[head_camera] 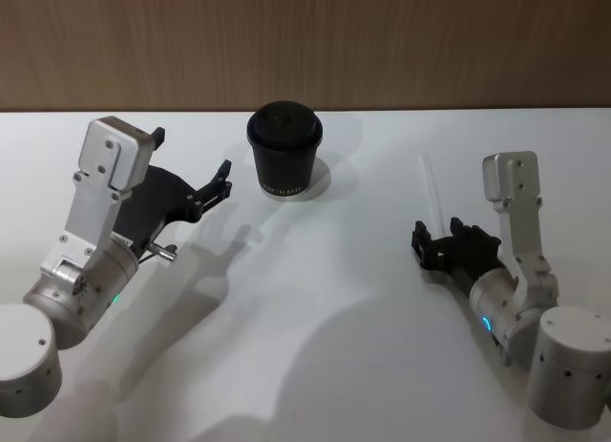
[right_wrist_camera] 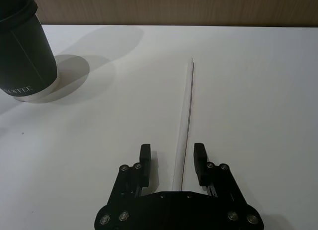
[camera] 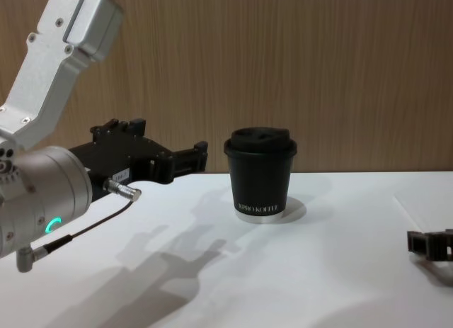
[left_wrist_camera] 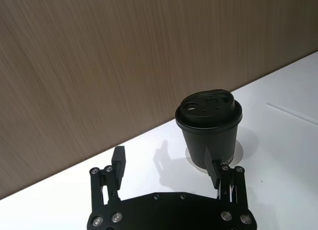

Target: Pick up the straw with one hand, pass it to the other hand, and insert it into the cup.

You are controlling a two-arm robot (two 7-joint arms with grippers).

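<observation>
Items on the counter point(head_camera: 305, 318): one straw point(right_wrist_camera: 186, 106), white, lying flat on the right side and running near to far; one cup point(head_camera: 284, 156), black, lidded, upright at far centre, well apart from the straw. Pincers, two: my right pincer point(right_wrist_camera: 172, 150), low at the straw's near end, fingers spread on either side of it; my left pincer point(head_camera: 191, 156), spread and empty, raised just left of the cup.

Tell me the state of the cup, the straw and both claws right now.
cup: upright, lid on, no straw in it.
straw: lying flat, not gripped.
left claw: open, empty, raised beside the cup.
right claw: open, low, straddling the straw's near end.
</observation>
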